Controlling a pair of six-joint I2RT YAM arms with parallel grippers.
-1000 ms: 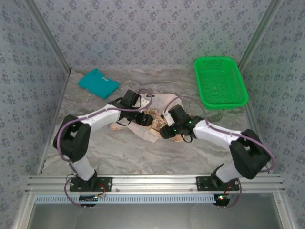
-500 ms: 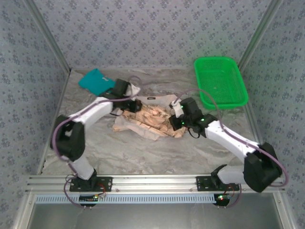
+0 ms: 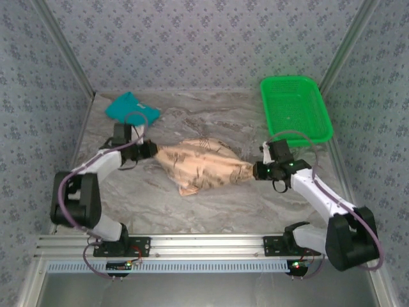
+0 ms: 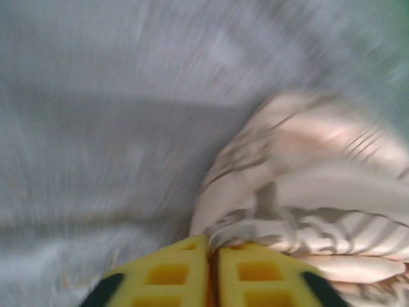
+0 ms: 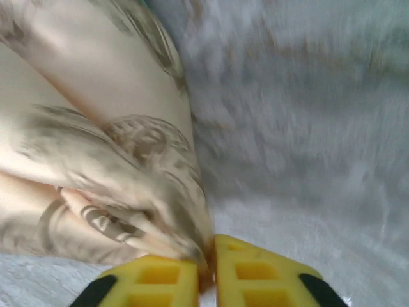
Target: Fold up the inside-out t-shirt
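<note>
Spanning the middle of the desk (image 3: 211, 208), the t-shirt (image 3: 201, 165) is seen drawn out into a long, bunched bundle between the two pincers. Its left end is clenched in the left pincer (image 3: 153, 151) and its right end in the right pincer (image 3: 254, 171). The cloth is widest in the middle, where a corner sags toward the near edge. Whether the bundle touches the desk cannot be told from above.

In the left wrist view, the yellow fingers (image 4: 167, 275) are pressed nearly together, with a gathered fold of pale, dark-printed cloth (image 4: 307, 185) caught at their tips. The rest of that view is blurred. In the right wrist view, the fingers (image 5: 255, 272) are likewise closed on a pinch of cloth (image 5: 83, 128), and a round dark print can be made out just beyond them.

A folded teal shirt (image 3: 132, 107) lies at the far left of the desk, well apart from the t-shirt. A green basket (image 3: 323, 112) is set at the far right.
</note>
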